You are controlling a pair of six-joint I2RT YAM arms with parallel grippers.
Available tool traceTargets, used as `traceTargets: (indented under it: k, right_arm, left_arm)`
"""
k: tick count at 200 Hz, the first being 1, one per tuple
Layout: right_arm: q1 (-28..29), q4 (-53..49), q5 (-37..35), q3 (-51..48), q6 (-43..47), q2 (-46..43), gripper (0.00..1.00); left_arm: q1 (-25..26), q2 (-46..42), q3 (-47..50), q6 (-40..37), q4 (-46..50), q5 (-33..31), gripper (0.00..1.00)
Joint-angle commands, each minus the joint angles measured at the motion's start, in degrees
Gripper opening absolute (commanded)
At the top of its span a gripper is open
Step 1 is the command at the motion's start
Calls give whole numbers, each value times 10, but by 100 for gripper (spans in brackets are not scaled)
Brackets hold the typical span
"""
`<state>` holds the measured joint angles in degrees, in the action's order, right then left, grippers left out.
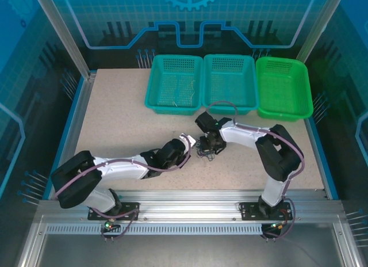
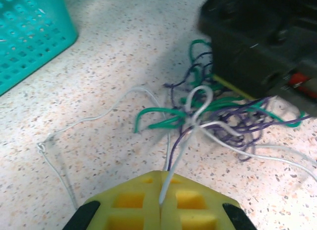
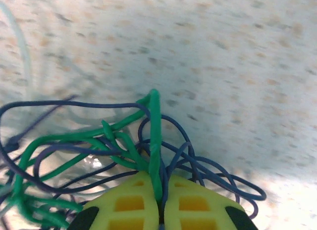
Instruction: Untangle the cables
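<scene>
Cables [image 1: 205, 154] lie in one small knot near the middle of the table [image 1: 115, 134], somewhat closer to its near edge than to the baskets along the far edge, with both arms meeting over them.

The left gripper [image 2: 161, 176] has its yellow pads pressed together on a whitish wire [image 2: 198, 98], which runs from the pads up into a loop at the heart of the knot. The right gripper [image 3: 159, 183] is likewise closed, pinching a green wire [image 3: 155, 136] that rises straight out of its pads and bends over the dark purple loops. Each arm holding a different colour from opposite sides looks like a setup for drawing one strand out while the other anchors the bundle. That is a judgement from the grips, not something visible as motion.

Much is hard to read. In the overhead view the knot is a dark smudge half covered by the right wrist. From the left wrist, the right arm's black body hides the far part of the tangle. The right wrist picture is blurred, and its lower left strands run off the frame, so which wires cross is unclear. Faint thin lines in the left teal basket [image 1: 158, 77] may be wires; too small to tell.
</scene>
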<state>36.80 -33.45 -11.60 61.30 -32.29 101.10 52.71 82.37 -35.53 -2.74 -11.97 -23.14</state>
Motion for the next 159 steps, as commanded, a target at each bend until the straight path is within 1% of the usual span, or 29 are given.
traceTargets:
  k: [1,19,49,57,67,110,123,132,147,159]
  right_arm:
    - [-77,-29,-80,-62,-30,-62,0]
    - [-156,-6,-81,-106,-47,-139,0]
    - [-302,19,-70,-191,-93,-247,0]
    - [-334,28,-62,-208,-101,-270,0]
    - [-362,30,-63,-218,-104,-292,0]
    - [-424,19,-79,-236,-127,-349,0]
    - [-448,29,-56,-242,-119,-363,0]
    - [-451,31,-44,-241,-112,-366,0]
    - [-443,33,-9,-240,-104,-364,0]
    - [-426,32,15,-239,-100,-362,0]
  left_arm:
    - [-12,-55,16,38,16,-62,0]
    - [-43,-99,32,75,27,-58,0]
    - [-97,-167,60,119,36,-9,0]
    - [-107,-178,63,124,42,-2,0]
    - [-116,-189,63,126,52,3,0]
    - [-155,-217,55,151,84,24,0]
    - [-164,-224,45,161,105,30,0]
    - [-165,-229,34,158,115,40,0]
    - [-166,-243,3,153,123,76,0]
    - [-166,-250,-36,144,130,96,0]
